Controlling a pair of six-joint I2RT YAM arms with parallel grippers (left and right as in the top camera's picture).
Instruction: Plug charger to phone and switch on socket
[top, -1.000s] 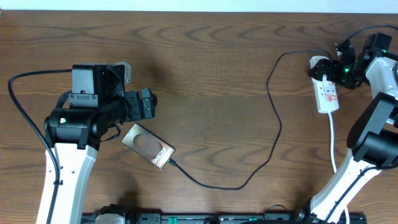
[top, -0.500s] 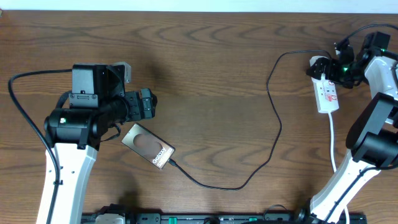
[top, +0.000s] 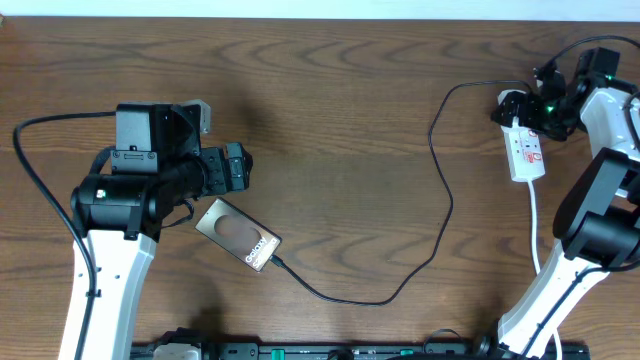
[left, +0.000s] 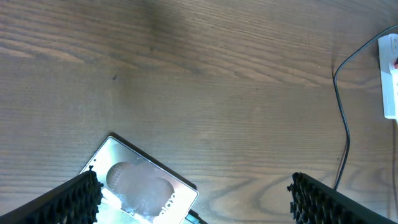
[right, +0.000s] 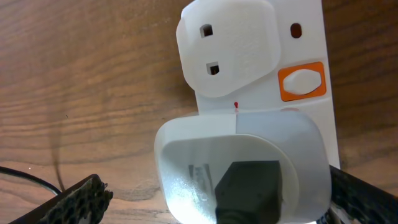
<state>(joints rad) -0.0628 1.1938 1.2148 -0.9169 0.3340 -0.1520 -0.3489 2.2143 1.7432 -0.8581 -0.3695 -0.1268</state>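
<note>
On the dark wooden tabletop (top: 340, 100) the phone (top: 237, 234) lies below the left gripper (top: 233, 167), which is spread wide and empty. The charger (top: 440, 220) cable meets the phone's end. The right gripper (top: 540, 108), equally wide and empty, hovers over the socket (top: 527, 152), probably to press its switch (right: 301, 82).

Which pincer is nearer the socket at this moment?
Right. The right pincer hovers over the far end of the socket, open. The left pincer is across the table, open, high above the phone.
</note>
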